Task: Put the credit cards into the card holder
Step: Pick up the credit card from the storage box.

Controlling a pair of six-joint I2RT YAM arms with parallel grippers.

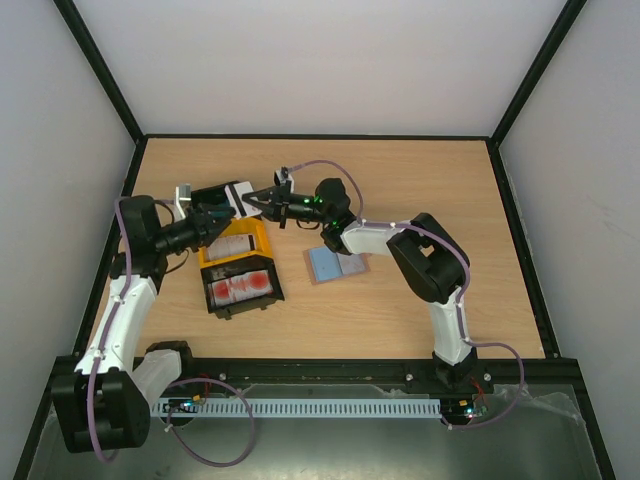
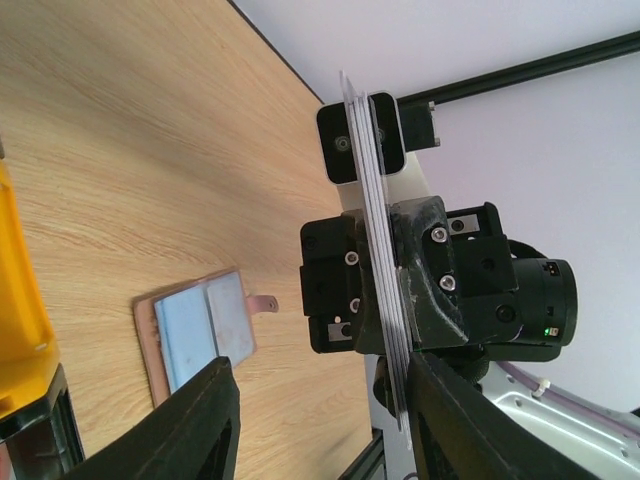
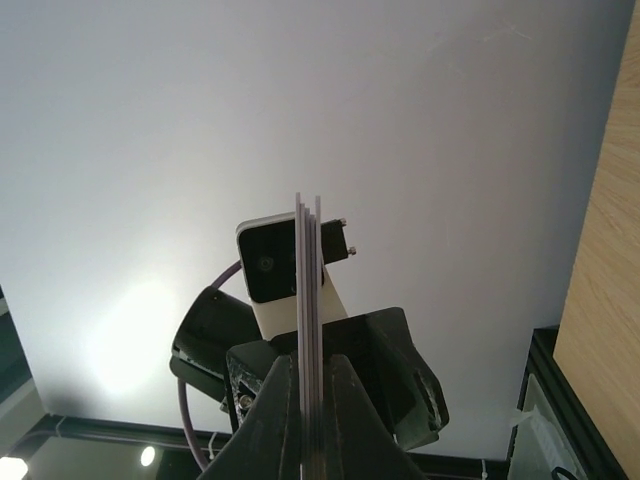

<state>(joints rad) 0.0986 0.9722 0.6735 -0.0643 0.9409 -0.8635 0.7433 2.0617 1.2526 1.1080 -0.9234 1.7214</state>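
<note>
Far left, raised above the surface (image 1: 430, 180): left gripper (image 1: 225, 208), pointing right, fingers (image 2: 200, 420) spread wide to either side of the near end of the cards (image 2: 378, 230). No clamp on the stack visible in the left wrist view.

Just below that gripper in the top view: yellow tray (image 1: 265, 240), then black tray (image 1: 245, 306) touching its near side, with red-and-white cards (image 1: 245, 287) lying flat inside the black one.

Next to the right, in mid-air: the cards, a thin stack seen edge-on in both wrist views, upright, off the surface and out of the holder.

Pinching that stack: right gripper (image 3: 310, 360), pointing left at the left gripper, fingers pressed tight against both faces of the cards, most of the stack jutting past the fingertips.

Further right, beneath the right arm's forearm: holder (image 1: 335, 265), lying open and flat on the surface, pale bluish inside facing up, brown edge and small tab showing, well apart from the held cards and just beside the trays.
</note>
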